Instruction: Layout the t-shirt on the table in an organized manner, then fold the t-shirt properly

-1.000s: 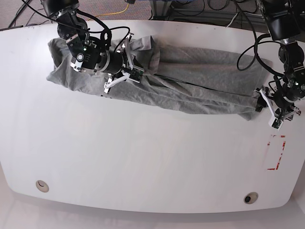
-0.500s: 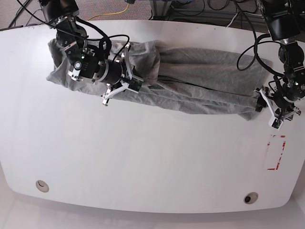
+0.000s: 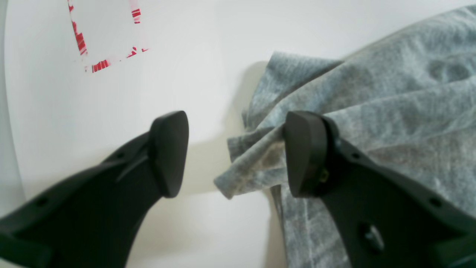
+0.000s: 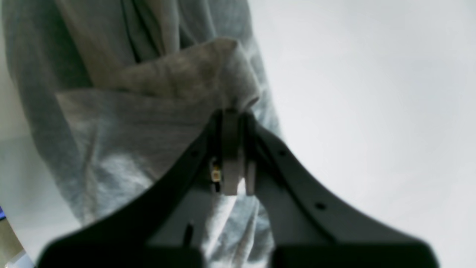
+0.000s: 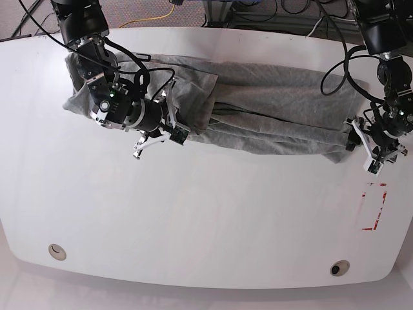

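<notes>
Laying-out step: the right gripper (image 4: 231, 111) pinches a fold of the t-shirt (image 5: 271, 113), bunched just ahead of it. The left gripper (image 3: 234, 152) hangs spread, a corner between its jaws; it is keeping still.

— What can't you make out from the wrist views?

— My right claw (image 4: 232, 123) sits so near its lens that the fingers blur, and the t-shirt (image 4: 148, 93) runs off that picture's top and bottom edges. A fold hides whatever cloth lies behind it.

— And from above?

— My right arm covers part of the t-shirt's (image 5: 271, 110) left end, so I cannot tell collar from sleeve there, and no lettering shows. The counter (image 5: 206, 213) is cut at the left and right edges.

— The left side?

— My left claw (image 3: 234, 152) is cropped at the bottom edge. The red outline (image 3: 108, 52) is cut off at the top.
</notes>
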You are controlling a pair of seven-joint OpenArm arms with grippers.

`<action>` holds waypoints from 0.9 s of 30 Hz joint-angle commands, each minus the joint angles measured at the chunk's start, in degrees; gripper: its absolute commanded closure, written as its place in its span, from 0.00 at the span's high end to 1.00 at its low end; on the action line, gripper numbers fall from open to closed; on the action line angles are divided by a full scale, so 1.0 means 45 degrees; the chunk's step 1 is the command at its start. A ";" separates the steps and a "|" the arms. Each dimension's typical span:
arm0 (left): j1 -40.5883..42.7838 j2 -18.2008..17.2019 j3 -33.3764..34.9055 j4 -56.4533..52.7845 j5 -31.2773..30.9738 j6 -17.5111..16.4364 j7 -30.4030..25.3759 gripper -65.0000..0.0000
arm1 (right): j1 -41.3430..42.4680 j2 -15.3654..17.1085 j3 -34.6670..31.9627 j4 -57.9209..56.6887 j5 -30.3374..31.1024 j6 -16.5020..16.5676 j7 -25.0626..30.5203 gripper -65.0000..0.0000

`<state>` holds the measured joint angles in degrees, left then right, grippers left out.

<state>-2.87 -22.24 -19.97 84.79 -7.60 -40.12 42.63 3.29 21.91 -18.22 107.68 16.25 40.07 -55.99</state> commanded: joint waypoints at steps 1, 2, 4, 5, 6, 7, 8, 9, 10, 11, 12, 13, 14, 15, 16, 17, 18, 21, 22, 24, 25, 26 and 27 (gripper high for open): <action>-0.0211 -0.0245 -0.0086 0.0195 -0.0119 0.0026 -0.0204 0.59 | 0.0177 -0.0054 0.0112 0.0130 0.0052 -0.0017 0.0241 0.17; -0.0211 -0.0245 -0.0086 0.0195 -0.0119 0.0026 -0.0204 0.59 | 0.0138 -0.0132 0.0131 0.0130 0.0052 -0.0017 0.0241 0.23; -0.0211 -0.0245 -0.0086 0.0195 -0.0119 0.0026 -0.0204 0.59 | 0.0119 -0.0190 0.0131 0.0150 0.0032 -0.0017 0.0241 0.41; -0.0211 -0.0245 -0.0086 0.0195 -0.0119 0.0026 -0.0204 0.59 | 0.0119 -0.0190 0.0151 0.0169 0.0032 -0.0017 0.0241 0.47; -0.0211 -0.0245 -0.0086 0.0195 -0.0119 0.0026 -0.0204 0.59 | 0.0119 -0.0190 0.0170 0.0208 0.0032 -0.0017 0.0241 0.56; -0.0211 -0.0245 -0.0086 0.0195 -0.0119 0.0026 -0.0204 0.59 | 0.0119 -0.0190 0.0288 0.0247 0.0032 -0.0017 0.0241 0.63; -0.0211 -0.0245 -0.0086 0.0195 -0.0119 0.0026 -0.0204 0.59 | 0.0119 -0.0210 0.0385 0.0286 0.0032 -0.0017 0.0222 0.68; -0.0211 -0.0245 -0.0086 0.0195 -0.0119 0.0026 -0.0204 0.59 | 0.0119 -0.0249 0.0561 0.0423 0.0032 -0.0017 0.0222 0.74; -0.0211 -0.0245 -0.0086 0.0195 -0.0119 0.0026 -0.0204 0.59 | 0.0119 -0.0269 0.0757 0.0501 0.0032 -0.0017 0.0202 0.78; -0.0211 -0.0245 -0.0086 0.0195 -0.0119 0.0026 -0.0204 0.59 | 0.0119 -0.0269 0.0991 0.0619 0.0032 -0.0017 0.0202 0.81; -0.0211 -0.0245 -0.0066 0.0195 -0.0119 0.0026 -0.0204 0.59 | 0.0119 -0.0288 0.1304 0.0794 0.0071 -0.0017 0.0202 0.84; -0.0211 -0.0245 -0.0066 0.0195 -0.0119 0.0026 -0.0204 0.59 | 0.0119 -0.0288 0.1538 0.0912 0.0110 -0.0017 0.0183 0.84; -0.0211 -0.0245 -0.0066 0.0214 -0.0119 0.0026 -0.0204 0.59 | 0.0099 -0.0288 0.1968 0.1107 0.0130 -0.0017 0.0183 0.84; -0.0211 -0.0245 -0.0066 0.0214 -0.0119 0.0026 -0.0204 0.59 | 0.0099 -0.0288 0.2163 0.1205 0.0130 -0.0017 0.0183 0.84; -0.0211 -0.0245 -0.0066 0.0253 -0.0119 0.0026 -0.0204 0.59 | 0.0060 -0.0288 0.2437 0.1322 0.0130 -0.0017 0.0183 0.84; -0.0211 -0.0245 -0.0066 0.0253 -0.0139 0.0026 -0.0204 0.59 | -0.0037 -0.0288 0.2691 0.1400 0.0130 -0.0017 0.0183 0.84; -0.0211 -0.0245 -0.0066 0.0292 -0.0158 0.0026 -0.0204 0.59 | -0.0116 -0.0269 0.2964 0.1459 0.0130 -0.0017 0.0183 0.84; -0.0211 -0.0245 -0.0066 0.0546 -0.0197 0.0026 -0.0204 0.59 | -0.0428 -0.0269 0.3863 0.1498 0.0130 -0.0017 0.0202 0.84; -0.0211 -0.0245 -0.0066 0.0722 -0.0217 0.0026 -0.0223 0.59 | -0.0545 -0.0269 0.4117 0.1498 0.0130 -0.0017 0.0222 0.84; -0.0211 -0.0225 -0.0066 0.1015 -0.0217 0.0026 -0.0243 0.59 | -0.0838 -0.0288 0.4547 0.1517 0.0189 -0.0017 0.0261 0.81; -0.0211 -0.0206 -0.0066 0.1132 -0.0217 0.0026 -0.0243 0.59 | -0.0975 -0.0308 0.4722 0.1576 0.0306 -0.0017 0.0261 0.79; -0.0211 -0.0186 -0.0066 0.1289 -0.0217 0.0026 -0.0243 0.59 | -0.1151 -0.0327 0.4918 0.1615 0.0579 -0.0017 0.0261 0.74; -0.0211 -0.0128 -0.0066 0.1386 -0.0217 0.0026 -0.0243 0.59 | -0.1288 -0.0386 0.5035 0.1634 0.0872 -0.0017 0.0261 0.70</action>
<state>-2.76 -22.26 -19.97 88.79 -7.79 -40.12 42.61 -2.22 20.01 3.29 113.49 17.26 40.10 -56.07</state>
